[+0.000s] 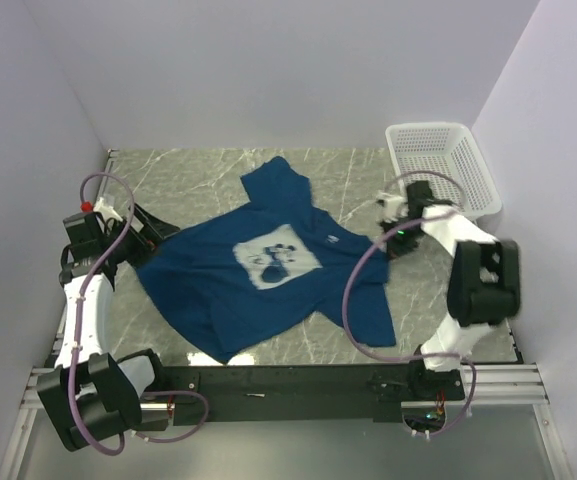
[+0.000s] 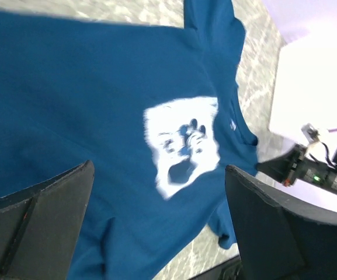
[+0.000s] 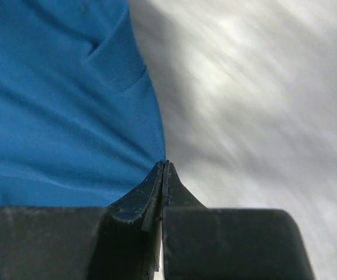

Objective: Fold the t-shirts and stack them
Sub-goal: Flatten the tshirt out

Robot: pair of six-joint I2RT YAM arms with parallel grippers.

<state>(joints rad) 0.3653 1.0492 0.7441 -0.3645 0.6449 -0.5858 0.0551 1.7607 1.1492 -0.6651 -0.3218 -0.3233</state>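
One dark blue t-shirt lies spread face up on the marble table, its pale square print uppermost. It also fills the left wrist view with the print in the middle. My left gripper hovers at the shirt's left edge, open and empty, fingers wide apart over the cloth. My right gripper is at the shirt's right edge. In the right wrist view its jaws are closed with the edge of the blue cloth running into their tips.
A white mesh basket stands at the back right corner. Walls close in on the left, back and right. The black mounting rail runs along the near edge. My right arm shows in the left wrist view.
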